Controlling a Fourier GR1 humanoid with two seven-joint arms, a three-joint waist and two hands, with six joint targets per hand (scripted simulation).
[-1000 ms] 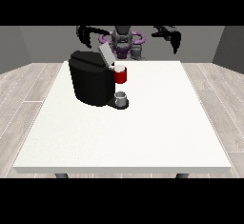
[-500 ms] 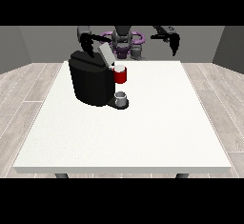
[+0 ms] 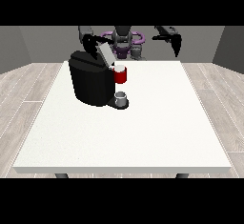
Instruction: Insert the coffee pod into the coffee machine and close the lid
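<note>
Spanning white table [image 3: 143, 132] | grey walls, plank floor | both hands' fingers unclear

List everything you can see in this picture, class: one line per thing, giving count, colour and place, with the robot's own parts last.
table: one, white, fills the middle of the view.
coffee machine: one, black, on the table's left far part, lid raised.
red thing at the machine: one, red, at the machine's front.
grey thing: one, grey, on the machine's base below the red thing.
hand at the view's left: one, black, above the machine.
hand at the view's right: one, black, raised beyond the table's far edge.
</note>
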